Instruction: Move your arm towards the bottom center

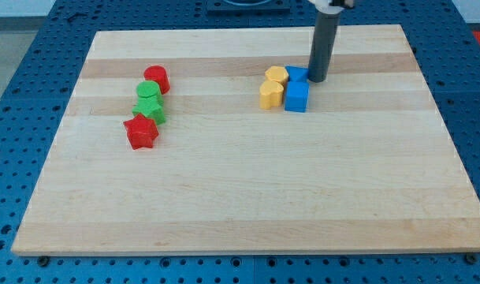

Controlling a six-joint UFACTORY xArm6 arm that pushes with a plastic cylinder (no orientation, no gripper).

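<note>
My tip rests on the wooden board near the view's top, right of centre. It stands just right of a cluster of blocks and touches or nearly touches the rear blue block. In front of that sits a blue cube. To their left are two yellow blocks, one behind and one in front. At the view's left is a second group: a red cylinder, a green block, another green block and a red star.
The board lies on a blue perforated table that surrounds it on all sides. The rod rises to the view's top edge.
</note>
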